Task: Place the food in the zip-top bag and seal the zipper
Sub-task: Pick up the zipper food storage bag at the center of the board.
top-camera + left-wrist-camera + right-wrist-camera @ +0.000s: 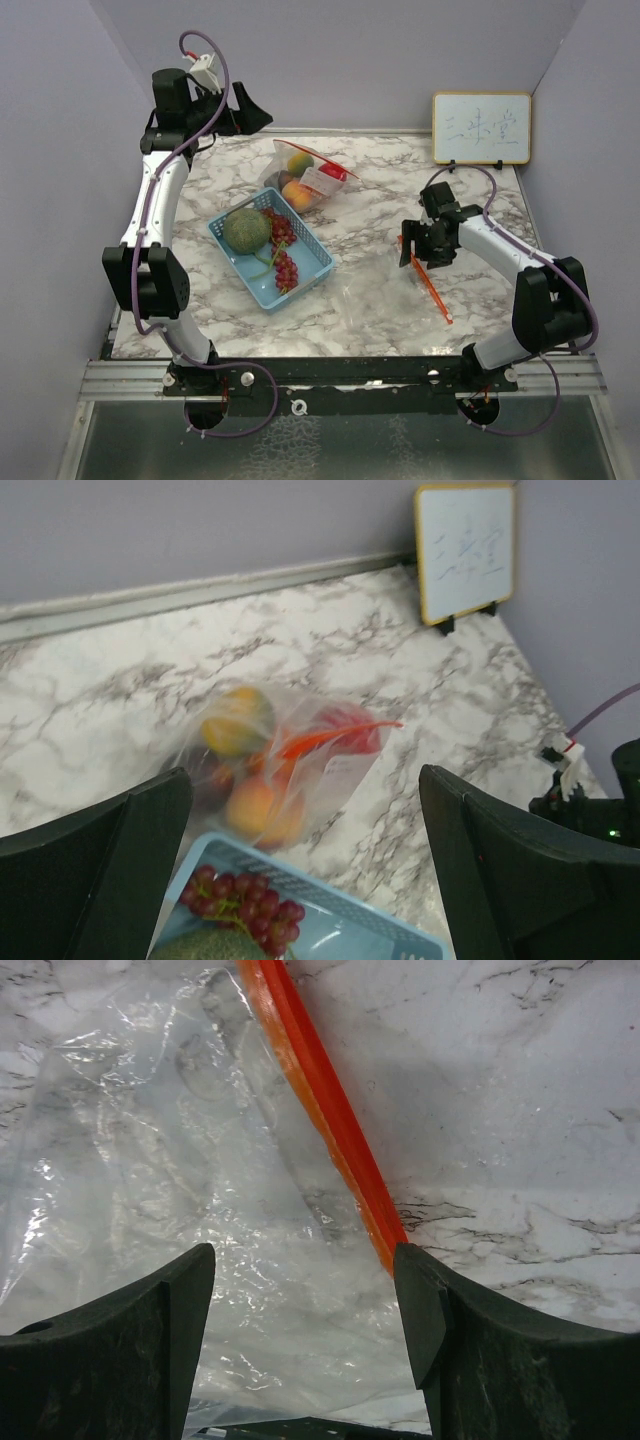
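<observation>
Here the left claw (248, 108) gapes wide and empty at upper left — melon (246, 230) and grapes (283, 250) sit in the blue basket (306, 266), centre left. The right claw (415, 245), partly spread, hangs empty over the flat zip-top bag (375, 290), right.

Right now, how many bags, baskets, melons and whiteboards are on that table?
Bags: 2 (full bag, empty bag)
Basket: 1
Melon: 1
Whiteboard: 1
Total: 5
</observation>
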